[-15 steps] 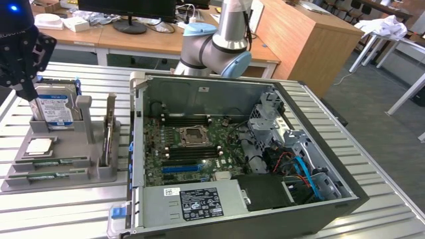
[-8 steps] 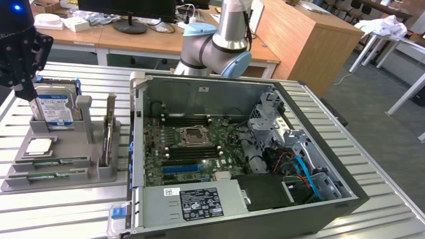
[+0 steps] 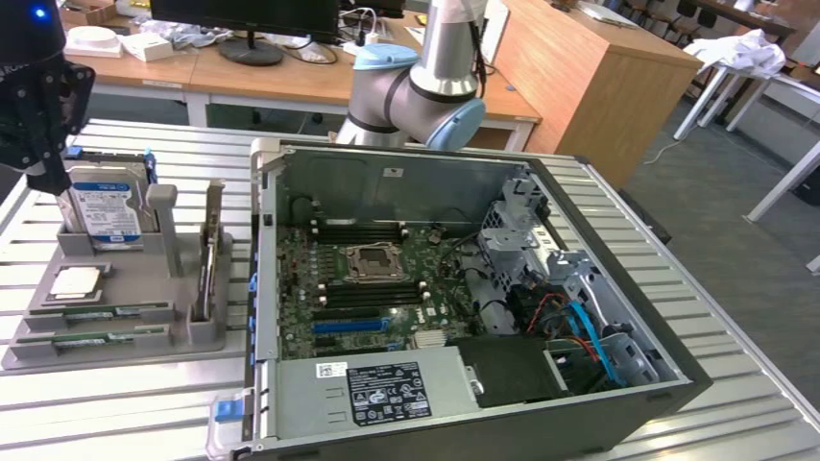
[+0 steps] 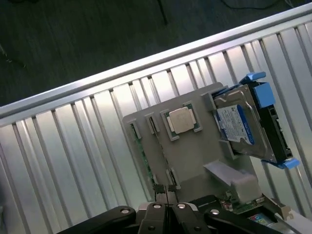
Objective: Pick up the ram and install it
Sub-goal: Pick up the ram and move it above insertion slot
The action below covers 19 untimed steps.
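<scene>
Closed tight on nothing, the gripper [image 4: 166, 194] hangs over the grey tray [image 3: 129, 351]. In the exterior view it sits at the left of the top of the hard drive [image 3: 106, 213] at the tray's twelve o'clock end.

The ram [image 3: 96, 310] rests in a slot near the tray's six o'clock edge. Its long axis runs nine to three o'clock, parallel to that edge. A second stick [image 3: 92, 338] lies just beside it at six o'clock. The gripper is well apart from both.

A silver processor chip [image 3: 77, 280] lies just at twelve o'clock of the ram. Upright tray posts [image 3: 161, 219] and a standing card [image 3: 209, 252] rise at three o'clock, between the ram and the open computer case [image 3: 384, 182].

Bare table slats [image 3: 115, 403] lie open at six o'clock. More bare slats separate the tray from the table's edge rail [image 4: 146, 63] at nine o'clock.
</scene>
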{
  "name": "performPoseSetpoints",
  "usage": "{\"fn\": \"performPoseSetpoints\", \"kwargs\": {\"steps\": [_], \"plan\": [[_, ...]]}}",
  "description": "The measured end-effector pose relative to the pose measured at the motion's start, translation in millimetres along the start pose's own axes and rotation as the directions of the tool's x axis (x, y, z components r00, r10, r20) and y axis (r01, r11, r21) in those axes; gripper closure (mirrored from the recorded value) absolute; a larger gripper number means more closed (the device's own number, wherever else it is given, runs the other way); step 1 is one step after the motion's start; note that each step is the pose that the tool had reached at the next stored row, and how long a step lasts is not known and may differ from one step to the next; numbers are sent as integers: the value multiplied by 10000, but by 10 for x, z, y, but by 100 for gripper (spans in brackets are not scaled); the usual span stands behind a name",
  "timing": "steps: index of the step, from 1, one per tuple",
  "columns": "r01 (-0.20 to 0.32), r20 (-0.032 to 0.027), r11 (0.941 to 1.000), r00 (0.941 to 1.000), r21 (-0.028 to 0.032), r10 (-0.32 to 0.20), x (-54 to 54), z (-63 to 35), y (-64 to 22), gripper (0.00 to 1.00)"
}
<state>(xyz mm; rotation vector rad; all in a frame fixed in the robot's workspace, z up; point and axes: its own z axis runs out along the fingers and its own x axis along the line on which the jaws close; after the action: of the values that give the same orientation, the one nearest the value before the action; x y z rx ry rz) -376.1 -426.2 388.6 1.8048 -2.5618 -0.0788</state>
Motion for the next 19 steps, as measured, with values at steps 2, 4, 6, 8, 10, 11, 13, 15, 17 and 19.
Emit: {"fn": "performPoseSetpoints", "kwargs": {"steps": [2,4,6,8,10,11,13,15,17,19], "plan": [[314,-14,9995,9995,-7,-314,0,0,0,90],[630,-28,9980,9980,-15,-630,0,0,0,90],[961,-43,9954,9954,-24,-962,0,0,0,90],[1280,-56,9918,9918,-33,-1281,0,1,0,90],[1591,-69,9873,9872,-43,-1591,0,1,0,90],[1742,-75,9847,9847,-47,-1743,0,1,0,90],[2013,-86,9795,9795,-56,-2013,0,1,0,90],[2268,-96,9739,9739,-64,-2269,0,1,0,90],[2570,-108,9664,9663,-74,-2571,0,2,0,90],[2849,-119,9585,9584,-85,-2850,0,2,0,90]]}}
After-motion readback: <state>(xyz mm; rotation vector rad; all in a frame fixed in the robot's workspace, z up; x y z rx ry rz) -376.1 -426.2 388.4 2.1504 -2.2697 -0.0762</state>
